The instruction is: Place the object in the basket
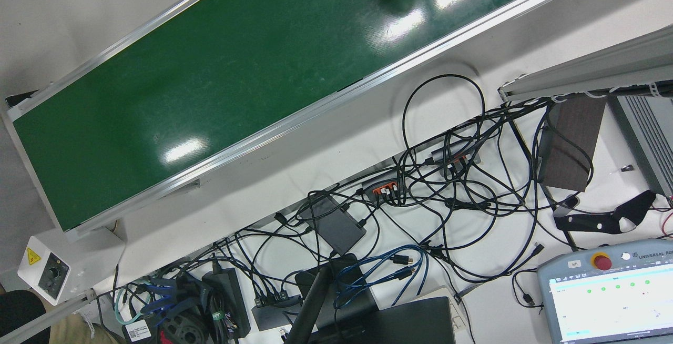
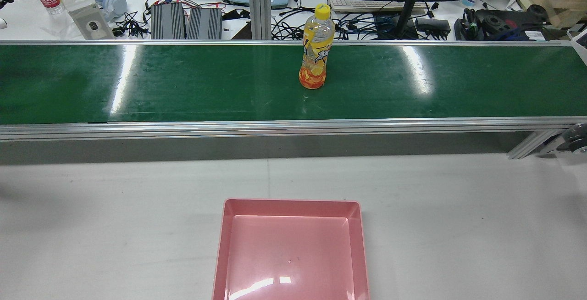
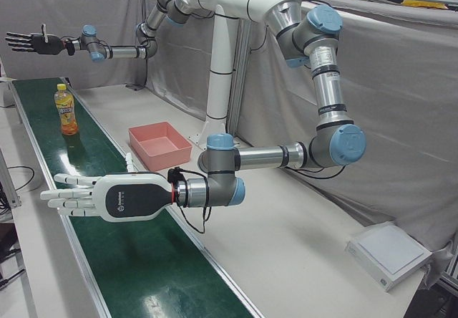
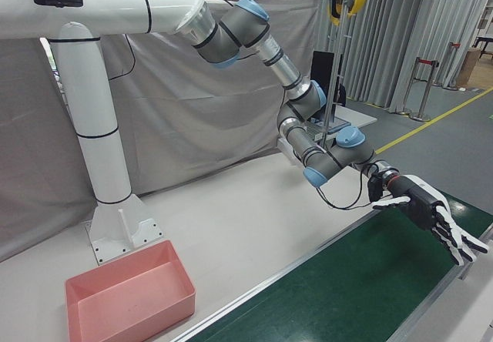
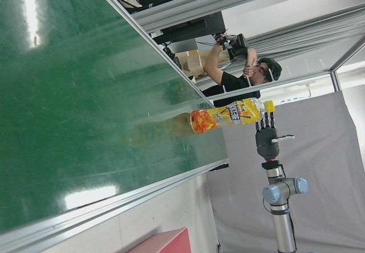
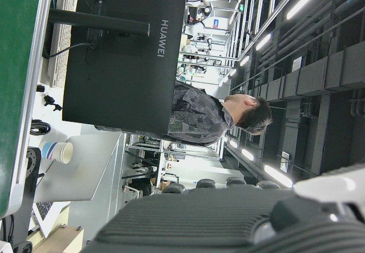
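The task has barely begun: the reach is yet to be made. The bottle (image 2: 315, 47) stands upright on the green belt (image 2: 183, 84), about midway along it and midway across its width in the rear view. The pink basket (image 2: 291, 202) sits empty on the table on the robot's side, well apart from the bottle.

The left hand (image 3: 107, 198) hovers well above the belt with its fingers straight and spread, holding nothing, well short of the bottle. The right hand (image 3: 36, 43) is raised beyond the bottle, also flat and open, also empty.

Next, I judge, one hand must travel along the belt to the bottle and come in level at its waist. It then closes round the body without tipping it, since a tall bottle is easily toppled.
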